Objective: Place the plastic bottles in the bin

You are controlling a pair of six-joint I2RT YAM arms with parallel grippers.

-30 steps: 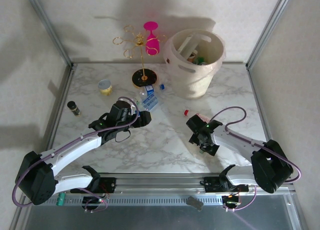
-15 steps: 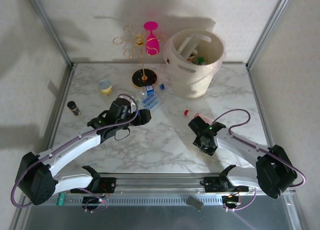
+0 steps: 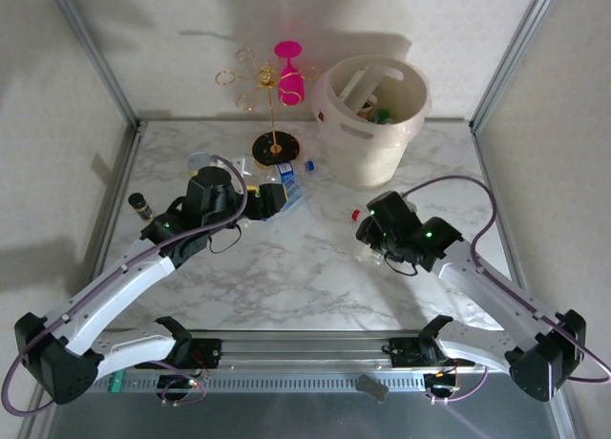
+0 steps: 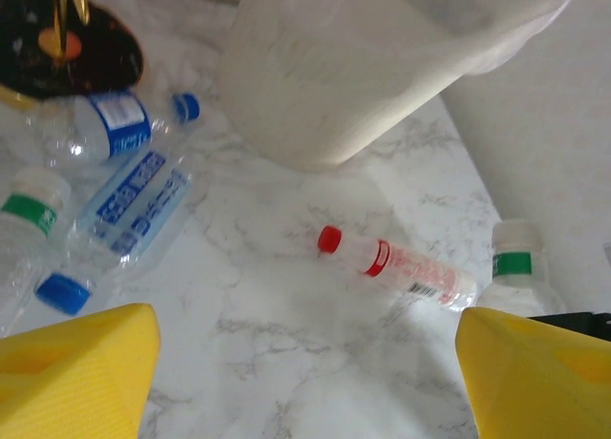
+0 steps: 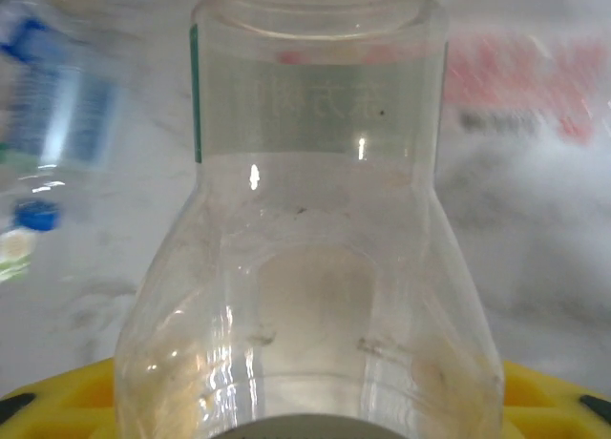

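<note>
Clear bottle (image 5: 315, 267) stands between right end effector (image 3: 372, 247) jaws, seemingly gripped.

cut off and blurred

right wrist view: the clear bottle (image 5: 315, 267) runs off the bottom edge; the blue-labelled bottle (image 5: 57, 124) and red-labelled bottle (image 5: 516, 86) behind it are blurred. left wrist view: the bin (image 4: 363, 67) loses its rim to the top edge.

Blue-labelled bottles (image 3: 292, 189) lie beside the black stand base (image 3: 274, 150), near the bin (image 3: 368, 162).
</note>
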